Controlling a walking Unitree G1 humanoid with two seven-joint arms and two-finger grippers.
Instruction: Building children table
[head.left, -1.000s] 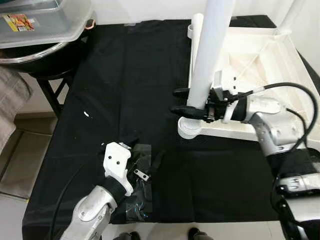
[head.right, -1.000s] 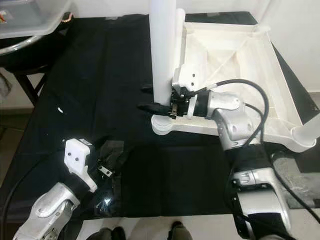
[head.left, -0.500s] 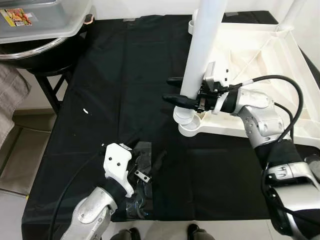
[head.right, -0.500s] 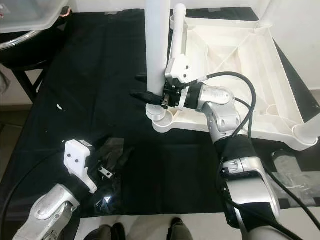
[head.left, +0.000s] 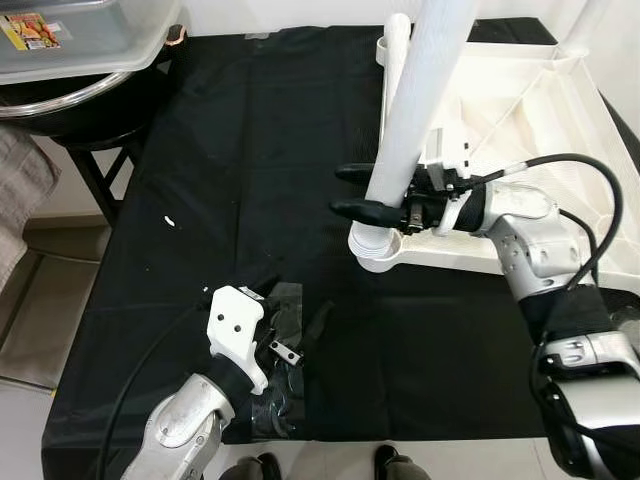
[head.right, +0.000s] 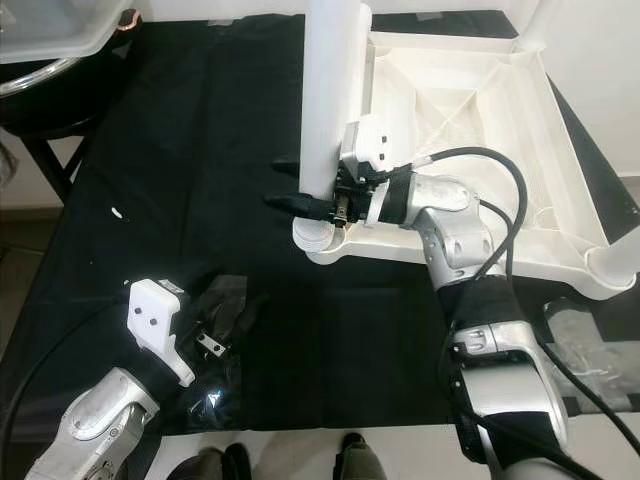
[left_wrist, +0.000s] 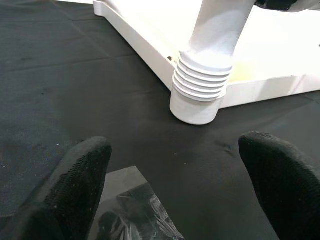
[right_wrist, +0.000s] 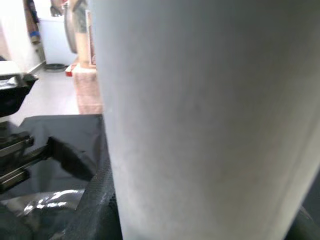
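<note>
A white table top (head.left: 520, 90) lies upside down on a black cloth (head.left: 250, 150). My right gripper (head.left: 345, 190) is shut on a long white table leg (head.left: 420, 100), one black finger on each side of it. The leg leans slightly, and its threaded end (left_wrist: 202, 87) is at the mouth of the near corner socket (head.left: 378, 257), not in it, with several threads showing. The leg (right_wrist: 200, 120) is right up against the right wrist camera. My left gripper (left_wrist: 175, 165) is open and low over the cloth near its front edge, above a clear plastic bag (head.left: 285, 350).
Another white leg (head.left: 395, 40) lies along the table top's left edge, and one more (head.left: 585, 25) rises at the back right. A clear plastic bin (head.left: 80, 40) rests on a dark stand at the back left. Bare floor (head.left: 40, 300) lies beyond the cloth's left edge.
My right gripper has shifted slightly with the leg in it, and the leg's lean has changed. The left arm has stayed where it was. The head camera moved a little.
</note>
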